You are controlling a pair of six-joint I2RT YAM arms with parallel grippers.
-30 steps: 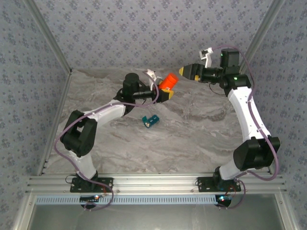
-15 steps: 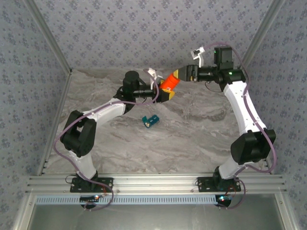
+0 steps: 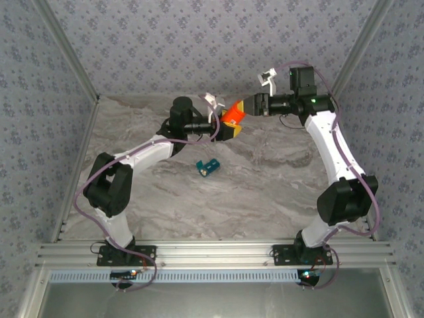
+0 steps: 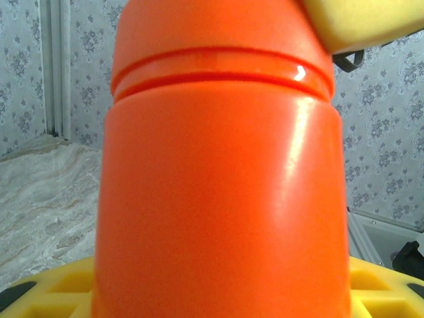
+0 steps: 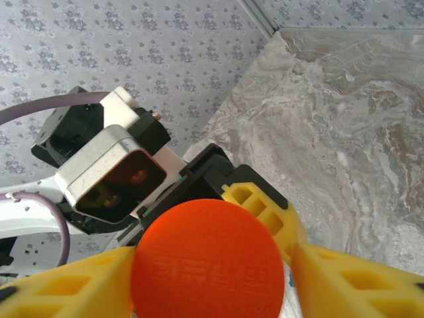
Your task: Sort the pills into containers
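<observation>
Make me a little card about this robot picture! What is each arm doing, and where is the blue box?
Left end effector: shut on the orange bottle, held up off the table
Right end effector: fingers on either side of the bottle's cap; grip unclear
Pill box: teal, lying on the table, untouched

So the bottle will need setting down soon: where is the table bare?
Bare table lies between the pill box and the right arm, and all along the front rail. It's crowded at the back, where the left end effector and right end effector meet at the bottle.
</observation>
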